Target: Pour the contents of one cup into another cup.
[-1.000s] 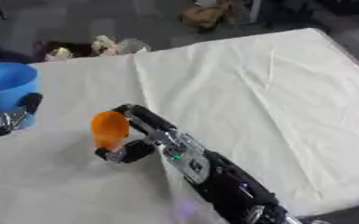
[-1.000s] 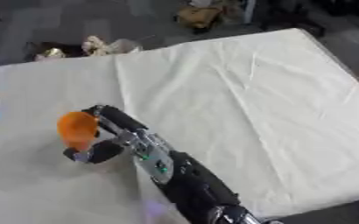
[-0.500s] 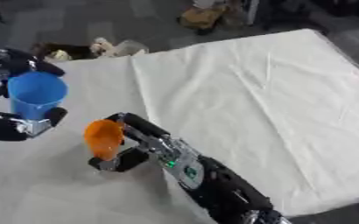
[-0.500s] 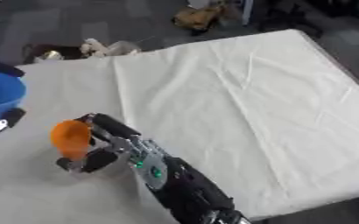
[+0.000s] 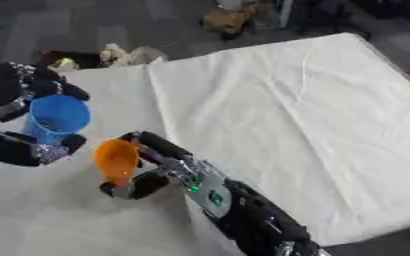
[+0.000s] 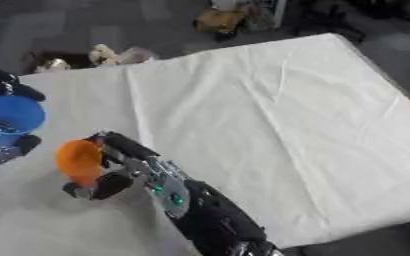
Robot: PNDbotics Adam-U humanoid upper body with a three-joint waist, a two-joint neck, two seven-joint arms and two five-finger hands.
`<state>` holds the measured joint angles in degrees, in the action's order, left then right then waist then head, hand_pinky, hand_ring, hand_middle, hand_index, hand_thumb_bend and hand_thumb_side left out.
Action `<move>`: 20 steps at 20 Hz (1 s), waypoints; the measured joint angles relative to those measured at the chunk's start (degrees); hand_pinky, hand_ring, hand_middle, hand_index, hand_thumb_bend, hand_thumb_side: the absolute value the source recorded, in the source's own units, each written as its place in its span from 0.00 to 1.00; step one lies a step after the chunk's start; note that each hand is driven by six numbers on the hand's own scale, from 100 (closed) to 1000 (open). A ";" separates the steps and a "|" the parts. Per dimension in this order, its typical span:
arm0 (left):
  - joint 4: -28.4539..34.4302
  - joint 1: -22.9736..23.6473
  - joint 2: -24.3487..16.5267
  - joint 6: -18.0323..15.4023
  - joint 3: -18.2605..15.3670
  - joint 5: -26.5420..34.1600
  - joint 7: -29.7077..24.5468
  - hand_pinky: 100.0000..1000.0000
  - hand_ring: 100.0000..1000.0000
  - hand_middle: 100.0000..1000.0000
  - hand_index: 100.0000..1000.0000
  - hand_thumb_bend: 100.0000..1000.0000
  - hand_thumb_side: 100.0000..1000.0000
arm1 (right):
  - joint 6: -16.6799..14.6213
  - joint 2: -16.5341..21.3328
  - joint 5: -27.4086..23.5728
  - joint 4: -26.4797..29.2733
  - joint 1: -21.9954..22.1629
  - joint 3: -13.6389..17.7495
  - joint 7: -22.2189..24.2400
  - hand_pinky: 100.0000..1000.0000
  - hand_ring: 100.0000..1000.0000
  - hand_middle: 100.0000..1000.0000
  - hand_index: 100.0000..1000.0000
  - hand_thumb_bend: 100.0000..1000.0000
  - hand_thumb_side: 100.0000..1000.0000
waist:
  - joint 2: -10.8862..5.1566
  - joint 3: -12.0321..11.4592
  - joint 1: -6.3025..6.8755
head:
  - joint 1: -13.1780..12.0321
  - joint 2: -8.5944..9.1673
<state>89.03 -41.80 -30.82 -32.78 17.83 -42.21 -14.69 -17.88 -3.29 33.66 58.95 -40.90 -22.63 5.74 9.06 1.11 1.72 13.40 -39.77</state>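
While my right hand (image 5: 147,172) grips the orange cup (image 5: 117,159) above the worktop (image 5: 278,110), my left hand (image 5: 20,147) wraps the blue cup (image 5: 58,117) just beside it. If I tip before the rims line up, I judge the contents land on the cloth.

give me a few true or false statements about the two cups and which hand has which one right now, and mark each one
1. The right hand holds the orange cup. True.
2. The blue cup stands alone on the table with no hand near it. False: the left hand has its fingers round it.
3. The orange cup lies to the robot's left of the blue cup. False: it is to the blue cup's right.
4. A white cloth covers the table. True.
5. The two cups are touching rim to rim. False: a gap shows between them.
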 measured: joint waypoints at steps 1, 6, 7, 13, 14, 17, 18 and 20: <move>-0.04 -0.22 -0.02 -0.38 0.16 -0.52 -0.20 0.00 0.04 0.03 0.67 0.00 0.03 | -0.03 -0.01 0.01 -0.02 0.00 0.00 0.03 0.84 0.82 0.17 0.32 0.00 0.25 | -0.02 0.02 -0.01 | 0.00 0.00; -0.20 -1.35 -0.47 -2.06 1.00 -4.25 -1.08 0.00 0.03 0.02 0.66 0.07 0.04 | -0.08 -0.13 0.05 -0.37 0.00 -0.01 0.04 0.84 0.81 0.17 0.32 0.00 0.26 | -0.25 0.07 -0.01 | 0.00 0.00; -0.24 -1.57 -0.47 -2.34 1.11 -5.12 -1.14 0.00 0.02 0.02 0.66 0.08 0.04 | -0.10 -0.20 0.07 -0.43 0.00 -0.01 0.05 0.84 0.82 0.17 0.32 0.00 0.26 | -0.26 0.09 -0.01 | 0.00 -0.01; -0.91 -2.41 -0.47 -3.77 2.05 -9.81 -1.10 0.00 0.01 0.00 0.65 0.16 0.05 | -0.31 -0.49 0.28 -0.69 0.00 -0.04 0.17 0.84 0.82 0.17 0.32 0.00 0.26 | -0.29 0.13 0.01 | 0.02 -0.01; -0.94 -2.60 -0.47 -4.00 2.20 -10.42 -1.12 0.00 0.01 0.00 0.65 0.17 0.05 | -0.34 -0.50 0.32 -0.69 0.00 -0.04 0.15 0.85 0.82 0.17 0.32 0.00 0.26 | -0.29 0.13 0.01 | 0.04 -0.01; -1.22 -3.19 -0.49 -4.82 2.87 -12.12 -1.31 0.00 0.00 0.00 0.64 0.20 0.06 | -0.39 -0.52 0.52 -0.70 0.00 -0.05 0.12 0.85 0.82 0.17 0.32 0.00 0.26 | -0.30 0.13 0.05 | 0.09 -0.01; -1.26 -3.33 -0.49 -5.08 3.10 -12.62 -1.38 0.00 0.00 0.00 0.64 0.20 0.06 | -0.40 -0.53 0.54 -0.72 0.00 -0.05 0.12 0.85 0.82 0.17 0.32 0.00 0.26 | -0.31 0.14 0.06 | 0.13 -0.01; -1.31 -3.70 -0.49 -5.54 3.47 -13.58 -1.55 0.00 0.00 0.00 0.64 0.22 0.07 | -0.43 -0.53 0.56 -0.85 0.00 -0.05 0.11 0.85 0.82 0.17 0.32 0.00 0.26 | -0.32 0.16 0.06 | 0.25 -0.01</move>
<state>87.72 -45.51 -31.32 -38.32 21.29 -55.79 -16.24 -18.32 -3.83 34.22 58.10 -40.90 -22.68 5.85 8.75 1.27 1.78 13.65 -39.77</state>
